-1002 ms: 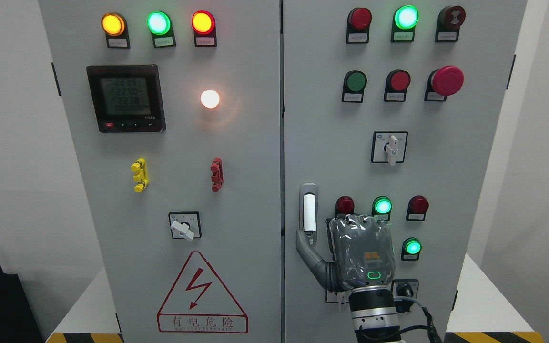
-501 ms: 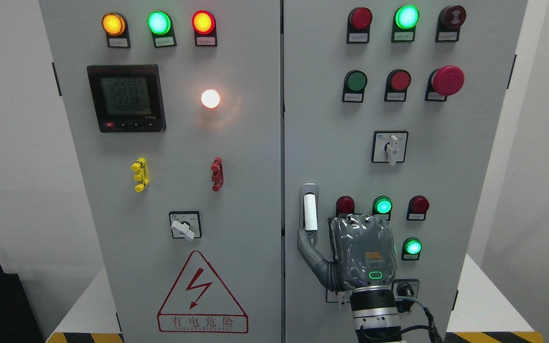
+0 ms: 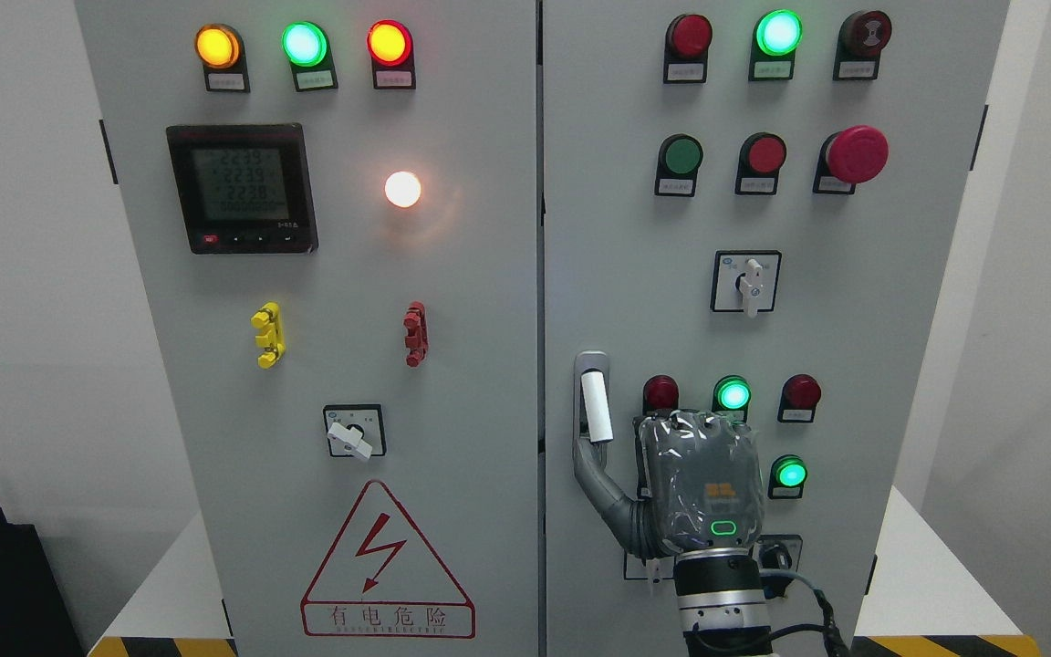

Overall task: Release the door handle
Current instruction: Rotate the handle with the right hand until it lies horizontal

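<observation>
Right hand (image 3: 690, 488) stands upright, back to camera, just right of the door handle (image 3: 595, 408); thumb touches its lower end, seemingly holding nothing.

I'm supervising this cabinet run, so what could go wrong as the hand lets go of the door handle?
The right hand has its thumb against the lower end of the door handle; withdrawing carelessly could snag it and tug the door. The lit green button and red button sit just above the knuckles, so an upward drift might press one.
</observation>
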### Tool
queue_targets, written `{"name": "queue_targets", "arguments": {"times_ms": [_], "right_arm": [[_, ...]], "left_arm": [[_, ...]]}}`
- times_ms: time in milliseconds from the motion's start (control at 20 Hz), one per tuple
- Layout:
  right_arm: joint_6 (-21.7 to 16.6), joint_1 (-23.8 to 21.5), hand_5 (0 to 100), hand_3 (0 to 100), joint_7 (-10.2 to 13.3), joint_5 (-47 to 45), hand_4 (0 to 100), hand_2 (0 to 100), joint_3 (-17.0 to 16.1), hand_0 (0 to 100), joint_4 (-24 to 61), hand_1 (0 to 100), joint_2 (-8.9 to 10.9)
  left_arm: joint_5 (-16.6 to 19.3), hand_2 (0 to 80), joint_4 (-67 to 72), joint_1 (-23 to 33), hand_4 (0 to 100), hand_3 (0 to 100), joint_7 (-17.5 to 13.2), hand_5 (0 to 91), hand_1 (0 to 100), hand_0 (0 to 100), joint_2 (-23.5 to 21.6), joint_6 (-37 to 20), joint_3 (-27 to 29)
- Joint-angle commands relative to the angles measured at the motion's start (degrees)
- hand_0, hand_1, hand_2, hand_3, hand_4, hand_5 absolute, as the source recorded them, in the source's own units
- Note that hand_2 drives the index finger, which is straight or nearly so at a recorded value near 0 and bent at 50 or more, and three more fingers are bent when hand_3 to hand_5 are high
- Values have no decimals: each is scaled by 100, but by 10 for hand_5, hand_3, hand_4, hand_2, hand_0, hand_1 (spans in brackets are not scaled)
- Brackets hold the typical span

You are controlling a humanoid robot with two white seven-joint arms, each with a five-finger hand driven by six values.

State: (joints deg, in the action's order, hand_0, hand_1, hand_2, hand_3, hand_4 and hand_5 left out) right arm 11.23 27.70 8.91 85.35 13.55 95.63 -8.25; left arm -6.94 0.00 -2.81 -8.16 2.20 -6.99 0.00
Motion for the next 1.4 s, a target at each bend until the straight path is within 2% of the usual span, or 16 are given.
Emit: {"name": "queue_targets", "arguments": {"times_ms": [0,1353], "right_arm": [[-6,-1,971,1000,-3,-1,1000,991,-54,415,9,109,-1],[2,-27,972,1000,41,-115,1000,989,-177,423,88,124,-1]], "left_arm": [[0,0,97,0,0,0,-1,0,389,120,0,4,62],[0,0,97,0,0,0,-1,0,389,120,0,-4,62]]}}
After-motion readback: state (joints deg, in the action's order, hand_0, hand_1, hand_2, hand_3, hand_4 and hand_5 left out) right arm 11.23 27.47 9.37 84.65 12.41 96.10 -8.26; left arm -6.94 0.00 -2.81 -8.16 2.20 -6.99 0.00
